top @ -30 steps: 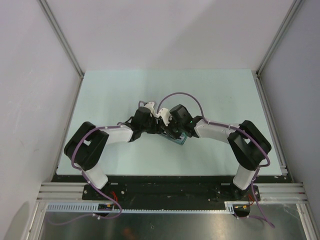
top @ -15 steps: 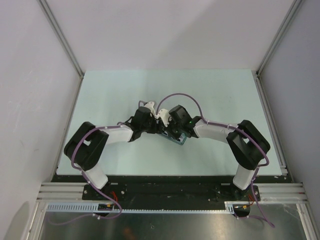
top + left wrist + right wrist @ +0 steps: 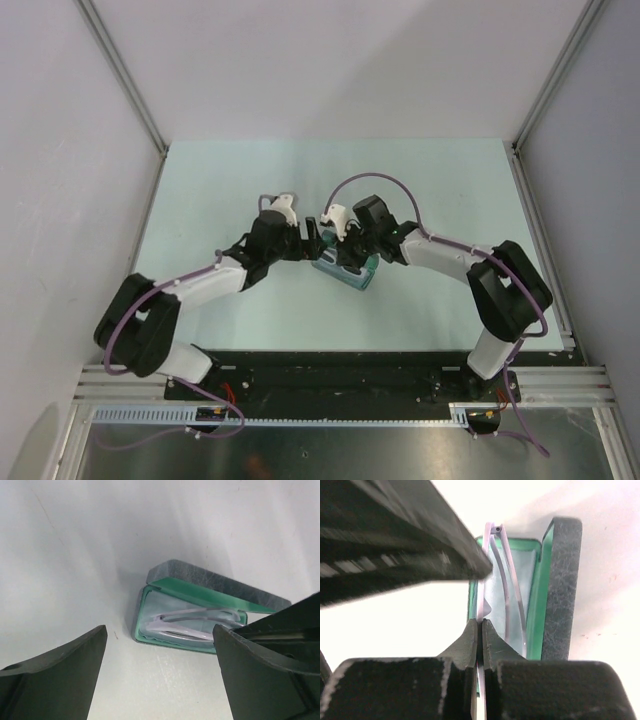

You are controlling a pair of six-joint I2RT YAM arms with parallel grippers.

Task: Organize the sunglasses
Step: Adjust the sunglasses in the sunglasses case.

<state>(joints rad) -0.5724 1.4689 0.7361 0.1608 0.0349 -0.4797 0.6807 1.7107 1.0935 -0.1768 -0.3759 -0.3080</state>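
Observation:
The sunglasses, thin white frame with folded arms, lie inside the open case with its green lining and grey textured lid. In the right wrist view the sunglasses sit in the case, and my right gripper is shut on the thin white frame at the case's near side. My left gripper is open and empty, just short of the case, with the right gripper's finger beside its right finger. In the top view the case lies under both grippers, left and right.
A grey-blue cloth lines the case under the glasses. The pale green table has metal rails along its left and right edges.
My left arm has lifted, its gripper still close to the case and now open wider. My right gripper has shifted slightly toward the far side and stays on the glasses over the case.

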